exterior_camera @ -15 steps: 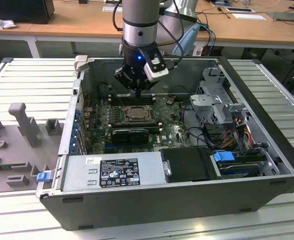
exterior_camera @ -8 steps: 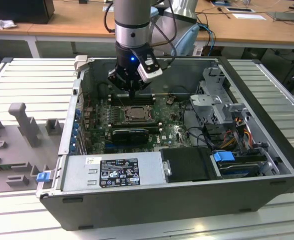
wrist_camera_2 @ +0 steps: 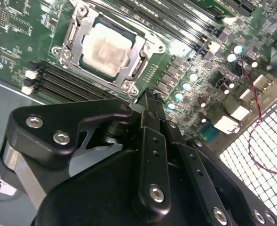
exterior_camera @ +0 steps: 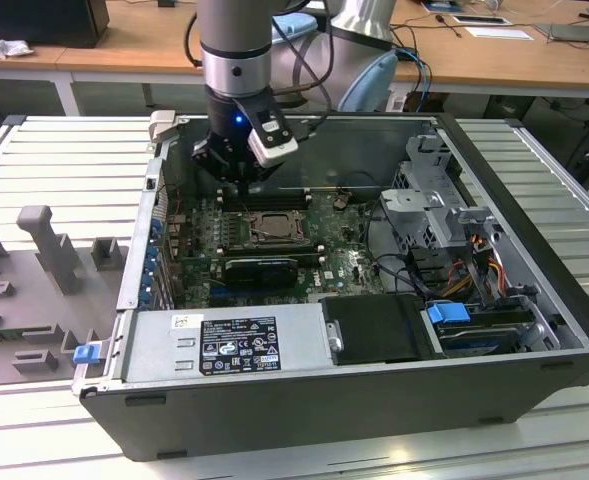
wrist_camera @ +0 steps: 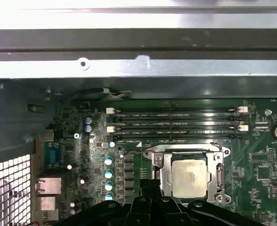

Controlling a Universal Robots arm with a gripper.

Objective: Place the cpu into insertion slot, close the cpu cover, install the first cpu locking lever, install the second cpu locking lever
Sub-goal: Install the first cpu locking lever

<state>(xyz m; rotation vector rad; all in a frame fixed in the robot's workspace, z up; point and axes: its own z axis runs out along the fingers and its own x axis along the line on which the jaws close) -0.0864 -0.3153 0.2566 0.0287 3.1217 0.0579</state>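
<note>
In the first wrist view the hand is cut off by the picture's edge and covers one edge of the cpu cover. Whether the levers are latched cannot be told.

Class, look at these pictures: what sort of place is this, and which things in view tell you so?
Most likely a robotics lab or workshop bench. An open computer case lies on a slatted metal table, a robot arm reaches down over its motherboard above the cpu, and wooden desks with cables stand behind.
</note>
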